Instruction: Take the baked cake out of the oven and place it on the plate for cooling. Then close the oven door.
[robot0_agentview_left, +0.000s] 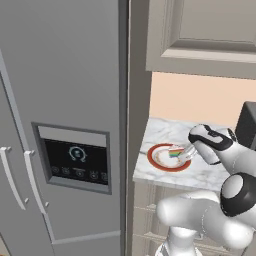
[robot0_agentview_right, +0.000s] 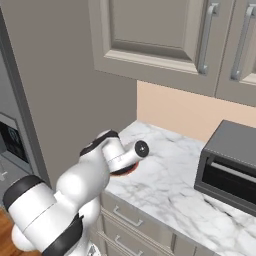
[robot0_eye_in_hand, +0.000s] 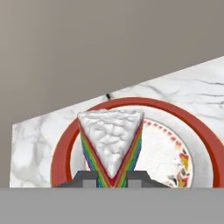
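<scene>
**Over the plate: cake slice gripped, release pending**

On the marble counter (robot0_agentview_left: 200, 175) beside the tall grey refrigerator (robot0_agentview_left: 65, 125), the arm reaches down to the red-rimmed plate (robot0_agentview_left: 156, 163). From the hand camera, the gripper (robot0_eye_in_hand: 111, 178) has its two dark fingertips (robot0_eye_in_hand: 87, 177) clenched on the narrow point of a rainbow-layered cake slice (robot0_eye_in_hand: 111, 144) with white frosting. The wedge sits inside the plate's red ring, toward its far-left part. Whether its base already rests on the plate cannot be told.

Judgement: the placing step is nearly done. To finish well, the slice should settle flat before the fingers part, then the hand should retreat straight back along the fingers so the frosting is not dragged. A toaster oven (robot0_agentview_right: 231, 167) stands further right on the counter, well apart. The oven door already looks closed.
</scene>
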